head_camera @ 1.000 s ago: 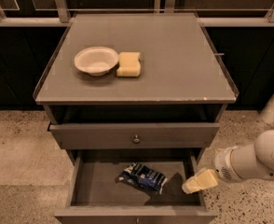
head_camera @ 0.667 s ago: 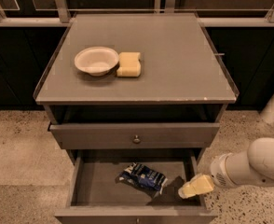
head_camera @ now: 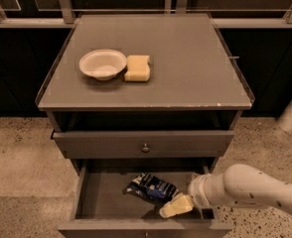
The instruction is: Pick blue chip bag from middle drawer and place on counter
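I see the gripper (head_camera: pixel 176 206) low inside the open mid drawer (head_camera: pixel 106 197), front-right area, its tip just beside the blue chip bag (head_camera: pixel 151 187), poss. touching. Can't tell whether the gripper's wide or narrow. Bag lies flat on the drawer floor, approx. centre. Table (head_camera: pixel 185 68) carries a white bowl (head_camera: pixel 102 63) w/ a yellow sponge (head_camera: pixel 137 67) against its right side. Upper drawer (head_camera: pixel 145 143) closed.

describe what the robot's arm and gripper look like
The arm is a thick, smooth off-white tube with a few small dark specks, ending in a ringed whitish wrist collar. The gripper is a pale cream-yellow, wedge-shaped piece, sitting over the front right of the wide dark grey middle drawer. No cables or printed markings show.
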Controlling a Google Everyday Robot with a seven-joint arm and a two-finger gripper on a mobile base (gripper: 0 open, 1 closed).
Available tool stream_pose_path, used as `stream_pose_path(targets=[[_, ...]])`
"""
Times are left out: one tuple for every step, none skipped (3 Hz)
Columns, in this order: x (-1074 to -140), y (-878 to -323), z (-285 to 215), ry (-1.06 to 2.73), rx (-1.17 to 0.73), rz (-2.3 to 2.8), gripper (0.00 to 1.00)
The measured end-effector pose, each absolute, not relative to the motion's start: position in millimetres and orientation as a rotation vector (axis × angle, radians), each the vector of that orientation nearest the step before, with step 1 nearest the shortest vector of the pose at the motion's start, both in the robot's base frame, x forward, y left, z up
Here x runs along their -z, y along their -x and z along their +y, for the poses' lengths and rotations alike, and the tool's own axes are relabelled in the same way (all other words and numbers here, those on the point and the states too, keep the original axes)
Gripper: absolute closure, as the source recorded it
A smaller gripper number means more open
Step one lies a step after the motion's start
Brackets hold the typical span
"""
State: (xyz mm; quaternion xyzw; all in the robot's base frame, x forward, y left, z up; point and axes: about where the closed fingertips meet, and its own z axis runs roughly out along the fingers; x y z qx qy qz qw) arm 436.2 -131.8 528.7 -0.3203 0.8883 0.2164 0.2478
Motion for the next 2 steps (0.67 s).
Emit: stream_pose_path(targets=[[-529, -441, -134, 0.852, -0.575, 2.414, 0.0], [-518, -436, -136, 0.818, -0.571, 2.446, 0.0]])
